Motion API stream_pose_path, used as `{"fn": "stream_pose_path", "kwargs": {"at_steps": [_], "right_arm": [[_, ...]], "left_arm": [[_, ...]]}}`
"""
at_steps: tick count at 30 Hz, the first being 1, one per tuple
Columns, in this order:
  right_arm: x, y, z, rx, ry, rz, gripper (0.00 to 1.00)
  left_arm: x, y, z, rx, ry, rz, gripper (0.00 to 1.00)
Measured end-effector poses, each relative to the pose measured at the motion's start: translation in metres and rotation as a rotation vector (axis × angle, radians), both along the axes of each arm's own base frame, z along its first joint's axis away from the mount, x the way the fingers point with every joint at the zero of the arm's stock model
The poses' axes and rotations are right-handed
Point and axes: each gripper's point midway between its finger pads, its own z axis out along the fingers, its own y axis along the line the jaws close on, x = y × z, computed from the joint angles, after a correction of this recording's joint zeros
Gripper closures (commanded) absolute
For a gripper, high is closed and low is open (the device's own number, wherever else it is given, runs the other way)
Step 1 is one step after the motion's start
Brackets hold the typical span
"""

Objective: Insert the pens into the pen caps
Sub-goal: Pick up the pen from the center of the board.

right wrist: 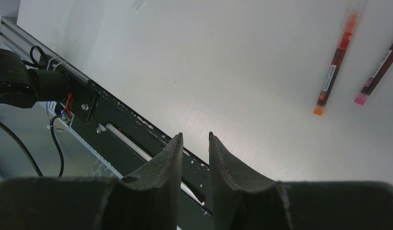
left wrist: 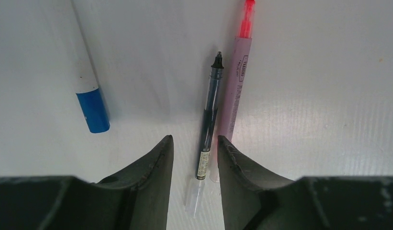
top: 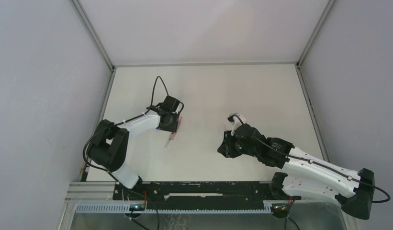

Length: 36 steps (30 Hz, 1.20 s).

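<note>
In the left wrist view my left gripper [left wrist: 194, 143] is open and low over the table. Its fingers stand either side of a black pen [left wrist: 209, 110] with a clear end, which lies flat. A pink pen [left wrist: 235, 91] with a red-pink tip lies against it on the right. A white pen with a blue end [left wrist: 91, 105] lies to the left. My right gripper [right wrist: 195, 139] is slightly open and empty, off the table. An orange-ended pen [right wrist: 334, 72] and a pink-ended pen [right wrist: 378, 72] lie far beyond it. I cannot pick out any loose caps.
A black rail [right wrist: 132, 139] with wiring runs along the table's near edge under my right gripper. Grey walls [top: 50, 96] close in the white table [top: 208, 86] on three sides. A small clear piece [right wrist: 139, 4] lies at the top of the right wrist view.
</note>
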Motion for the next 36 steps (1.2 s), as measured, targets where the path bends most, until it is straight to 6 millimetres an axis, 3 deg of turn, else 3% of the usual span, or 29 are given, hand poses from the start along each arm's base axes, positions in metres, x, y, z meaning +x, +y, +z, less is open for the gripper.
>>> {"fn": "stream_pose_path", "kwargs": {"at_steps": [20,27,36], "right_arm": [[0.000,0.000,0.000,-0.002,0.001,0.001,0.66],[0.000,0.000,0.000,-0.003,0.000,-0.001,0.66],[0.000,-0.001,0.001,0.001,-0.002,-0.003,0.66]], "left_arm": [[-0.001,0.000,-0.017,0.019,0.038,-0.001,0.62],[0.003,-0.005,-0.018,-0.002,0.026,0.002,0.85],[-0.002,0.002,-0.013,0.023,0.032,0.009,0.89]]}}
